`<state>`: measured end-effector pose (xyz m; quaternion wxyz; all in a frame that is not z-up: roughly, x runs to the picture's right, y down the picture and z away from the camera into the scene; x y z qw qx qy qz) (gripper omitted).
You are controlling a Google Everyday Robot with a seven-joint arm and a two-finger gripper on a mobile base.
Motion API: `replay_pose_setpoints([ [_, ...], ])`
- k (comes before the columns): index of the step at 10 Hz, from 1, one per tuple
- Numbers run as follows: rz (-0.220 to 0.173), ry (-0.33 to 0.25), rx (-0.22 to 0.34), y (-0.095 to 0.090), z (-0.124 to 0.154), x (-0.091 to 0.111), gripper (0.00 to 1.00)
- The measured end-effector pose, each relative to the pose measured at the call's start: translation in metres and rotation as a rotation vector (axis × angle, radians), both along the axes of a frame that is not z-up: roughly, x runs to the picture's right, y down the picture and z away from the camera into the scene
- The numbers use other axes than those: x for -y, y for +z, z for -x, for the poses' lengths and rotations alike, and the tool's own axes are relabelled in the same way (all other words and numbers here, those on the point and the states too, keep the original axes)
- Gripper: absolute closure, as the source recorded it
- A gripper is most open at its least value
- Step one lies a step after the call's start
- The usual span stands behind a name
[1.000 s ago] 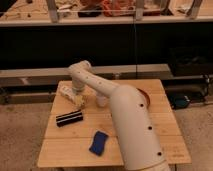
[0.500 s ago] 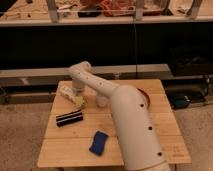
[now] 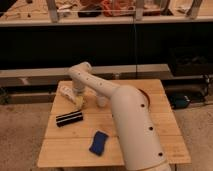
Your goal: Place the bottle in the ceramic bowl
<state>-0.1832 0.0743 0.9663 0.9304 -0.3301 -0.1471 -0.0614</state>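
Observation:
The whitish bottle (image 3: 67, 92) with a yellowish label lies on its side at the left back of the wooden table (image 3: 150, 130). My gripper (image 3: 78, 99) hangs down from the white arm right at the bottle's right end, touching or nearly touching it. The orange-red ceramic bowl (image 3: 145, 96) sits at the right back of the table, mostly hidden behind my arm; only its rim shows.
A white cup (image 3: 101, 101) stands just right of the gripper. A black bar-shaped object (image 3: 69, 118) lies in front of the bottle. A blue sponge-like object (image 3: 98, 142) lies near the front. A dark shelf unit stands behind the table.
The gripper has stayed nearly still at the bottle's right end. The bottle, cup and bowl have stayed in place.

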Motion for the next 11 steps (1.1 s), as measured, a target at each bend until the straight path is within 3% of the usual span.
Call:
replay_pose_setpoints([
  [4,0.003,-0.003,0.001,-0.0002,-0.0020,-0.0039,0.21],
  [6,0.004,-0.006,0.005,-0.0017,-0.0033,-0.0053,0.30],
  [11,0.007,-0.013,0.009,-0.0058,-0.0031,-0.0055,0.74],
])
